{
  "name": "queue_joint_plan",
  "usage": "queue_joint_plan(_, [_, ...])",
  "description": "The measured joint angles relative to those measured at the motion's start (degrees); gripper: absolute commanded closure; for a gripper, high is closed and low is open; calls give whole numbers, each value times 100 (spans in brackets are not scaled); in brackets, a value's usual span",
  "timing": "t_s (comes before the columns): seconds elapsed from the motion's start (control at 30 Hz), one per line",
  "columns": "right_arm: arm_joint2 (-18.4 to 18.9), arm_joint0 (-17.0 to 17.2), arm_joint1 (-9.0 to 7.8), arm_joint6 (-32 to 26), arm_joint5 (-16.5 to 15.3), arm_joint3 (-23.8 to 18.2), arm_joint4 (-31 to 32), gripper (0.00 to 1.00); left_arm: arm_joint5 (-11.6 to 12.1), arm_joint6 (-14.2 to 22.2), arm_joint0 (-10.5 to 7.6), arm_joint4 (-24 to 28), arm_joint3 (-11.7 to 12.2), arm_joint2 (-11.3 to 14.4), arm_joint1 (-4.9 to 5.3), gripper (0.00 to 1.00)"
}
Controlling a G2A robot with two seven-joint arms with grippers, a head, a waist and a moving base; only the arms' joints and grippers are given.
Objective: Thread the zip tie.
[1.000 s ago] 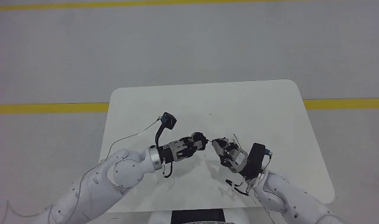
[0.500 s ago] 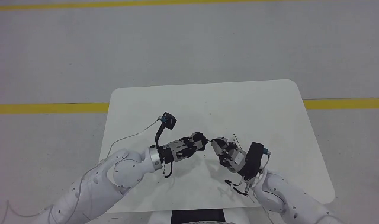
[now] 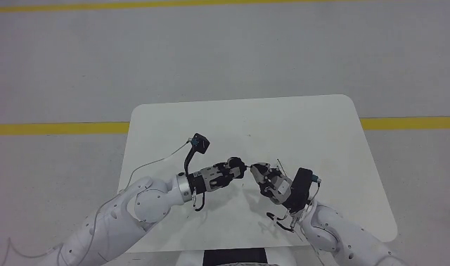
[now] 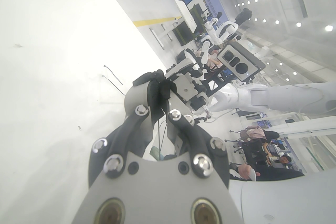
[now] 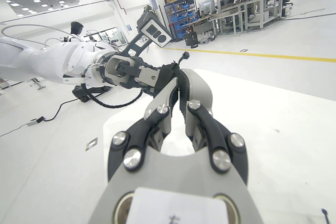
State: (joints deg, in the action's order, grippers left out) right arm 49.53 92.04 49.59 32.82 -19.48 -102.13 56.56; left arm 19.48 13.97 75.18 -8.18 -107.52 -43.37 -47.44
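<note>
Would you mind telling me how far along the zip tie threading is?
Done: the zip tie is off the table, pinched in the right hand with its head poking up. In hand: the left hand is shut tip to tip against it, apparently holding the strap. Left: I cannot see the strap through the head, so threading looks unfinished.

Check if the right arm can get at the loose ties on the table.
Probably not yet. The loose ties lie uncovered close by, but the right pincer is shut on the zip tie, tip to tip with the left pincer.
</note>
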Motion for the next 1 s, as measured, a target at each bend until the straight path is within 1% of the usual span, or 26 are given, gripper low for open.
queue_joint_plan(0.23, [133, 99, -26, 46, 0, -67, 114, 0, 0, 0, 0, 0, 0, 0, 0, 100])
queue_joint_plan(0.43, [293, 248, -67, 56, 0, -123, 305, 0, 0, 0, 0, 0, 0, 0, 0, 100])
queue_joint_plan(0.53, [424, 368, -95, 125, 0, -154, 434, 0, 0, 0, 0, 0, 0, 0, 0, 100])
queue_joint_plan(0.77, [932, 771, -198, 359, 4, -140, 680, 0, 0, 0, 0, 0, 0, 0, 0, 100])
queue_joint_plan(1.0, [929, 768, -197, 357, 5, -140, 677, 0, 0, 0, 0, 0, 0, 0, 0, 100])
